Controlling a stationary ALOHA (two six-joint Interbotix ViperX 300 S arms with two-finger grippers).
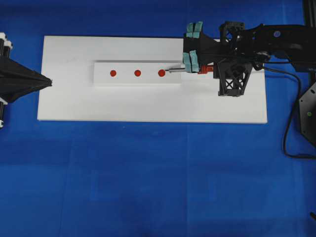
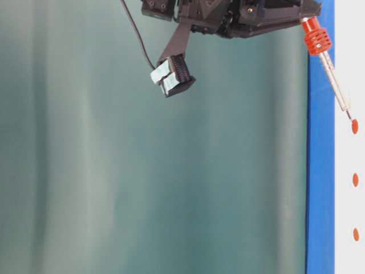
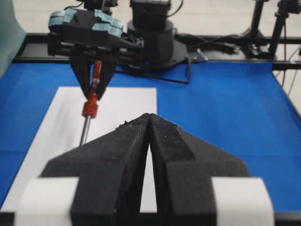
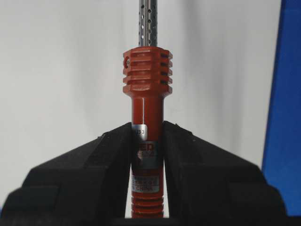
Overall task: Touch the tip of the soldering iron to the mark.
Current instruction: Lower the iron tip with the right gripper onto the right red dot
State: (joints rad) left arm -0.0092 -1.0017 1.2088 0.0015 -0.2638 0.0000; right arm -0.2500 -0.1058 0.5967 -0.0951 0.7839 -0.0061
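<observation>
My right gripper (image 4: pixel 146 129) is shut on the red-orange handle of the soldering iron (image 4: pixel 146 75). From overhead, the right gripper (image 1: pixel 200 69) holds the soldering iron (image 1: pixel 176 70) pointing left over a raised white strip. The tip (image 2: pixel 348 115) slants down to the near edge of the rightmost red mark (image 2: pixel 355 126); I cannot tell whether they touch. That mark (image 1: pixel 161 73) lies just left of the shaft's end. My left gripper (image 1: pixel 49 82) rests shut and empty at the board's left edge, its fingertips (image 3: pixel 149 115) together.
Two other red marks (image 1: pixel 138 73) (image 1: pixel 113 73) sit further left on the strip (image 1: pixel 101 79). The strip lies on a white board (image 1: pixel 148 106) over blue cloth. A black cord (image 1: pixel 291 123) loops at the right.
</observation>
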